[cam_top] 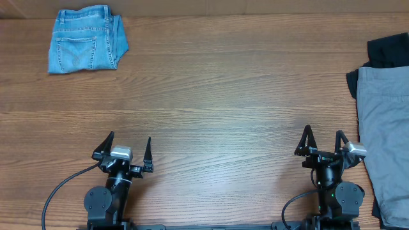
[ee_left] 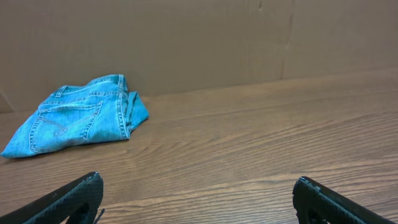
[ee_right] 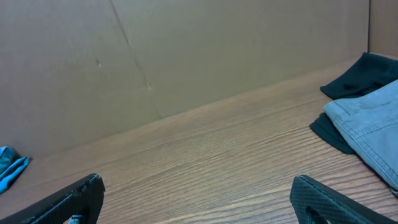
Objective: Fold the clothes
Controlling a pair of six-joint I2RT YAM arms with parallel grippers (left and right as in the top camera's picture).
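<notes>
Folded blue denim shorts (cam_top: 87, 39) lie at the far left corner of the table; they also show in the left wrist view (ee_left: 78, 116). A grey garment (cam_top: 385, 137) lies unfolded along the right edge, on top of a black garment (cam_top: 388, 50); both show in the right wrist view, grey (ee_right: 367, 121) over black (ee_right: 360, 74). My left gripper (cam_top: 130, 148) is open and empty near the front left, far from the denim. My right gripper (cam_top: 324, 142) is open and empty at the front right, just left of the grey garment.
The wooden table (cam_top: 217, 96) is backed by a brown cardboard wall (ee_left: 186, 43). A black cable (cam_top: 61, 188) trails from the left gripper to the front edge.
</notes>
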